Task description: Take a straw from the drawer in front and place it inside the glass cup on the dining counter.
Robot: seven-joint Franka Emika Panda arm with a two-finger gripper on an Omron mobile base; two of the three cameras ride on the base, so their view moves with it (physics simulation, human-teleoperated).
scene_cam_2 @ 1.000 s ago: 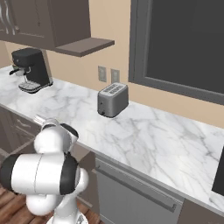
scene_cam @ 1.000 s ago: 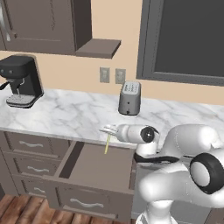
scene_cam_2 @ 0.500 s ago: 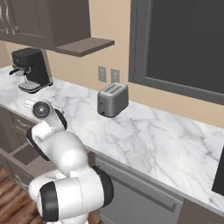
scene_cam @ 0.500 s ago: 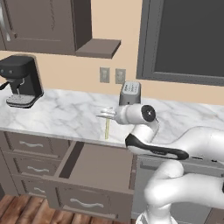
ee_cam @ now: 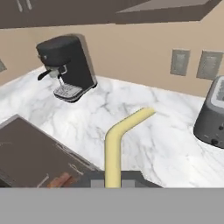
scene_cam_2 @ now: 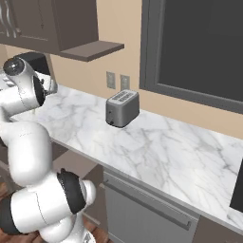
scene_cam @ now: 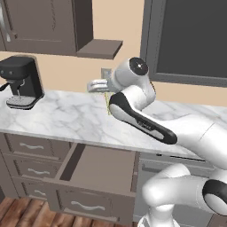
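**Mara:** Below the marble worktop (scene_cam: 66, 117), the drawer (scene_cam: 99, 170) stands pulled out. Anything in it?

**Jon:** From the left base view its floor looks bare and dark. In the hand view the small reddish-brown patch past the drawer is the room's wooden floor.

**Mara:** And the straw (ee_cam: 114, 148)?

**Jon:** Out of the drawer, up in the air over the worktop. The gripper (scene_cam: 98, 84) has its fingers closed tight on the straw's upper part; in the hand view the pale-yellow stem rises from between the tips and bends to the right at its top. In the left base view a thin yellow line hangs just under the hand.

**Mara:** Where is the hand, roughly?

**Jon:** Raised above the counter, between the coffee machine (scene_cam: 20, 82) and the toaster (scene_cam_2: 122, 108), close to the wall sockets (ee_cam: 194, 64).

**Mara:** Any brand or writing on the machines?

**Jon:** None that I can read. The coffee machine is plain black with a silver drip tray, the toaster plain grey; both stand on the worktop, well apart.
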